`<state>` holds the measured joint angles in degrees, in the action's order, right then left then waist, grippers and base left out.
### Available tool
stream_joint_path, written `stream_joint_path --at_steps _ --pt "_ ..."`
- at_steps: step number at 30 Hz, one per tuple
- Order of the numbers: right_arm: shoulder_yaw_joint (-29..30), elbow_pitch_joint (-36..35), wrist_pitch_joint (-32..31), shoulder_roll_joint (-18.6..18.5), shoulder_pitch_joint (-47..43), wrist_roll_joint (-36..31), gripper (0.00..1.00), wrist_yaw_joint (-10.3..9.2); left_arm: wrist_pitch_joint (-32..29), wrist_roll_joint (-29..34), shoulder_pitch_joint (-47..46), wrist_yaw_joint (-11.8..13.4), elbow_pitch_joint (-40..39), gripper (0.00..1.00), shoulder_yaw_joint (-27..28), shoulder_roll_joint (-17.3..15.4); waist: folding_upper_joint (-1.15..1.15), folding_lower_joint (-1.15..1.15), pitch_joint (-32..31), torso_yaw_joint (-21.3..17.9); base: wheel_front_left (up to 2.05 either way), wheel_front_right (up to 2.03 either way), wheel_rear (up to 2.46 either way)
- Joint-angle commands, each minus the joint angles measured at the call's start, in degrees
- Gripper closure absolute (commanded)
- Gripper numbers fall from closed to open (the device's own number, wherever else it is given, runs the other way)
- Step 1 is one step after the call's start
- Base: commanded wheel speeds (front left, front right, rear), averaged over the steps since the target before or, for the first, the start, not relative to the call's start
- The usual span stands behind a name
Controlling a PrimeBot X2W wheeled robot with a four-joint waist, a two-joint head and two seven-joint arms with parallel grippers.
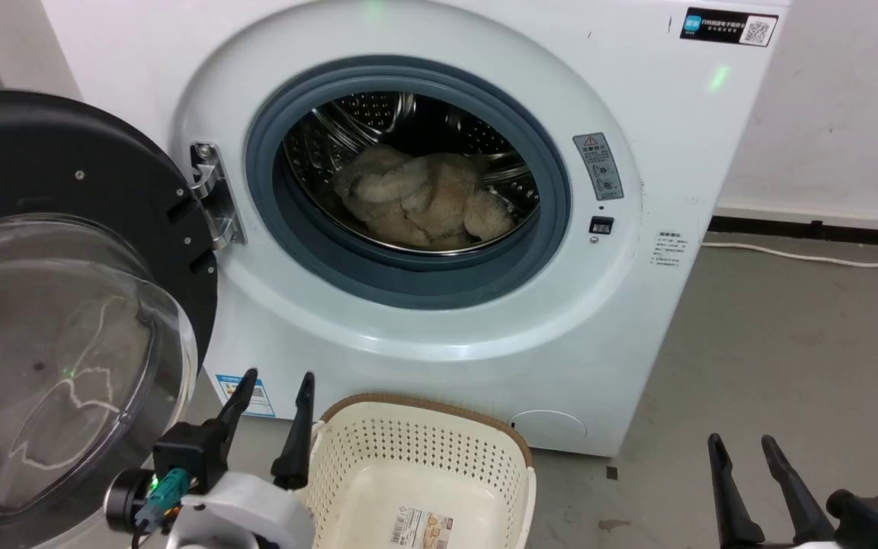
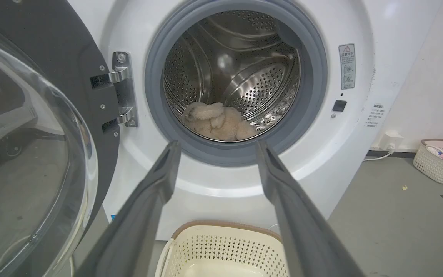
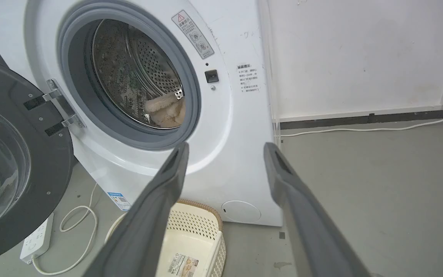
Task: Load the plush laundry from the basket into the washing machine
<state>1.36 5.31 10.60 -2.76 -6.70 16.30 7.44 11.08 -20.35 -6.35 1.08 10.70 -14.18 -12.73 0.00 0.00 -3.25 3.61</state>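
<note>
The plush laundry [image 1: 420, 198] lies inside the steel drum of the white washing machine [image 1: 622, 320], low on the drum floor; the same bundle [image 2: 218, 121] shows in the left wrist view and partly [image 3: 166, 111] in the right wrist view. The bubble door [image 1: 50, 335] is swung wide to the left. The cream basket [image 1: 424, 473] stands on the floor before the washer, holding nothing but its bottom label [image 1: 421, 528]. My left gripper [image 1: 277, 381] is open at the basket's left rim. My right gripper [image 1: 742, 444] is open at the lower right, away from everything.
A white cable [image 1: 812, 258] runs along the grey floor by the right wall. A power strip [image 3: 37, 243] with a looped cord lies under the open door. Another basket [image 2: 438, 159] with coloured items stands farther right on the floor.
</note>
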Motion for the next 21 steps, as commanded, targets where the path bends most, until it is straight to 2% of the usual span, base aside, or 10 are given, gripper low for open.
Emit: stream_joint_path --at_steps 1,21 --pt "0.03 -0.63 -0.31 -0.11 -0.85 -0.31 0.0 0.05 -0.55 0.07 1.45 0.27 -1.02 0.0 -0.04 -0.85 0.0 0.0 -0.26 0.2 0.0 0.0 0.0" --pt "-0.24 -1.41 -1.43 -0.11 -2.56 -0.84 0.0 0.05 -2.19 -2.24 7.01 3.23 -4.78 0.0 2.19 -2.49 0.0 0.0 -1.41 0.25 0.0 0.0 0.0"
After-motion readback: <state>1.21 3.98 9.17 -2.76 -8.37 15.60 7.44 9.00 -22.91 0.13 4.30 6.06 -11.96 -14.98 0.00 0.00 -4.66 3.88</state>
